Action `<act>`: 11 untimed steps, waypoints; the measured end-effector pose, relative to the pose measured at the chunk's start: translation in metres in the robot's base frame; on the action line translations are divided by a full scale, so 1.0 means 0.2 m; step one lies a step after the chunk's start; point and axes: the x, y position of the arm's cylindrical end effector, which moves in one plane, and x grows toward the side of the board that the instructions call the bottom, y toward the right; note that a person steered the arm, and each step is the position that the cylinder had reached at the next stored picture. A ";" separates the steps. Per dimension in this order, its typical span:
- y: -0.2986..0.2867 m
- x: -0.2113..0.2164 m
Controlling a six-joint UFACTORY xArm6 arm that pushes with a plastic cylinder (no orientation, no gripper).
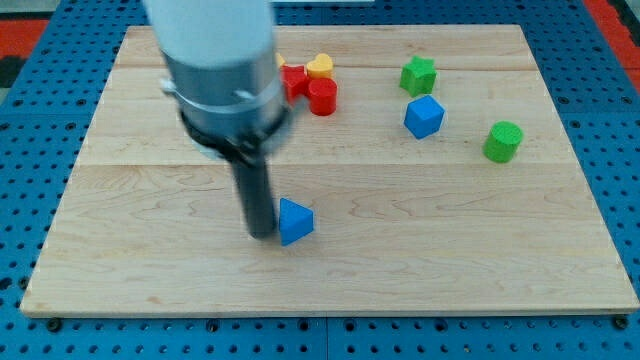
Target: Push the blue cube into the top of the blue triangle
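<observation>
my tip touches the blue triangle's left; blue cube well apart; no gripper fitted.

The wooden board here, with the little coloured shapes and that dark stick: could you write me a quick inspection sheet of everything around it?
Surface: pale wooden board, lying flat.
Job's things: blue triangle near the board's middle; blue cube up and to the view's right, well apart from it.
Clutter: red blocks and a yellow block bunched at the view's top; green star-like block above the cube; green block at the view's right.
Tool: no gripper; my tip sits just left of the blue triangle, about touching.
Cables: nothing seen.
Surroundings: blue perforated base around the board.
</observation>
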 end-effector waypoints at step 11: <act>0.31 -0.73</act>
